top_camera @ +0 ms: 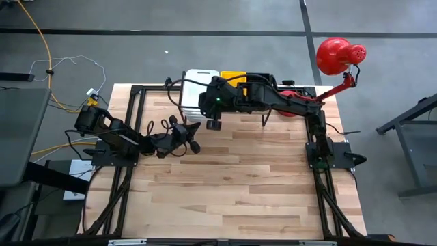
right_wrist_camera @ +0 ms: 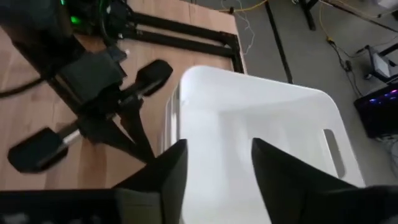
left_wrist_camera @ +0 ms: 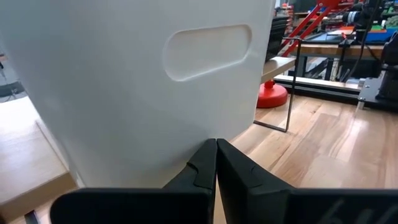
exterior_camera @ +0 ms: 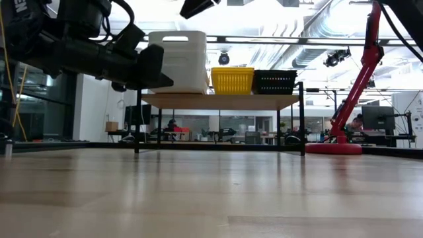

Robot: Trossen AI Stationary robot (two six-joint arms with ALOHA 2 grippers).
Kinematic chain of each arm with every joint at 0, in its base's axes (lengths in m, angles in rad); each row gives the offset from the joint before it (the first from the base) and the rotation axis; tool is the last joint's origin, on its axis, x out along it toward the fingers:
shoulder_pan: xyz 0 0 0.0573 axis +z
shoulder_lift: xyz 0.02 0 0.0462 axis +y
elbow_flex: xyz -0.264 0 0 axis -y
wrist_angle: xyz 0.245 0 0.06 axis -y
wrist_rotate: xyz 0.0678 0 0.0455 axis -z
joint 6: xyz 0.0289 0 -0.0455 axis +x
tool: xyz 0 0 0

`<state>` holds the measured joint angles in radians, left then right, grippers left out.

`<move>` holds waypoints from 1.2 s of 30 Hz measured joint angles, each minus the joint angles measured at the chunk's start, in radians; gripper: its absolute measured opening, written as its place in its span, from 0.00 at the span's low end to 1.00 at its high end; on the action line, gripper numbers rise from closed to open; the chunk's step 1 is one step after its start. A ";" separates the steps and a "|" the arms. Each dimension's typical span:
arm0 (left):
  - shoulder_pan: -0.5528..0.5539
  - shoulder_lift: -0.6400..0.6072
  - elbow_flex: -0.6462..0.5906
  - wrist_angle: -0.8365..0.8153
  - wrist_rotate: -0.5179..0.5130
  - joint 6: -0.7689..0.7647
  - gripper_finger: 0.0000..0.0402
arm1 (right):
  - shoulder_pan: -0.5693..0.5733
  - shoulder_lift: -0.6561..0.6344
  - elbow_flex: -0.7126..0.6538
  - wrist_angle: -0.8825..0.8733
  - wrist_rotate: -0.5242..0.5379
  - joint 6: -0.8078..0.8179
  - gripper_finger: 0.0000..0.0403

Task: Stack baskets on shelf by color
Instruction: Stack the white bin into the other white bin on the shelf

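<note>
On the shelf (exterior_camera: 218, 100) a tall white basket (exterior_camera: 177, 63) stands at the left end, a yellow basket (exterior_camera: 232, 80) in the middle and a black basket (exterior_camera: 274, 82) at the right end. From above, the white (top_camera: 198, 87) and yellow (top_camera: 233, 76) baskets show; my right arm partly hides the black one. My left gripper (left_wrist_camera: 216, 146) is shut, with its tips at the white basket's side wall (left_wrist_camera: 143, 112), below the handle slot. It also shows in the high view (top_camera: 192, 130). My right gripper (right_wrist_camera: 217, 168) is open and hovers above the white basket (right_wrist_camera: 261, 118). My left gripper's shut fingertips (left_wrist_camera: 211, 152) point roughly level at the white basket's wall (left_wrist_camera: 205, 127), coming from the table's near left. The fingers hide the meeting point. I cannot tell whether they touch the wall.
A red lamp base (exterior_camera: 334, 148) sits on the table right of the shelf, and its red head (top_camera: 339, 55) hangs beyond the far right corner. The bare wooden table (top_camera: 232, 184) stretches toward the near edge. Black frame rails (top_camera: 130, 109) run along the table's sides.
</note>
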<state>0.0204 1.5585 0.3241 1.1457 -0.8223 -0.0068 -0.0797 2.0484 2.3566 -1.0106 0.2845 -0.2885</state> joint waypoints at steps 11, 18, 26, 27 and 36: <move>-0.015 -0.066 -0.019 0.000 -0.004 0.063 0.00 | 0.008 -0.057 0.000 -0.250 -0.065 0.105 0.44; -0.030 -0.228 -0.117 -0.007 0.042 0.097 0.00 | 0.049 -0.061 0.000 -0.317 -0.047 0.131 0.42; -0.027 -0.406 -0.201 -0.057 0.485 0.111 0.00 | 0.068 -0.061 0.000 -0.396 -0.029 0.175 0.40; -0.027 -0.421 -0.201 -0.081 0.512 0.105 0.00 | 0.068 -0.061 0.000 -0.410 -0.024 0.184 0.40; -0.026 -0.448 -0.146 -0.276 0.488 0.084 0.00 | 0.121 -0.085 -0.094 -0.475 0.040 0.268 0.40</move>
<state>-0.0059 1.1110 0.1777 0.8693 -0.3342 0.0774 0.0415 1.9631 2.2628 -1.4859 0.3248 -0.0201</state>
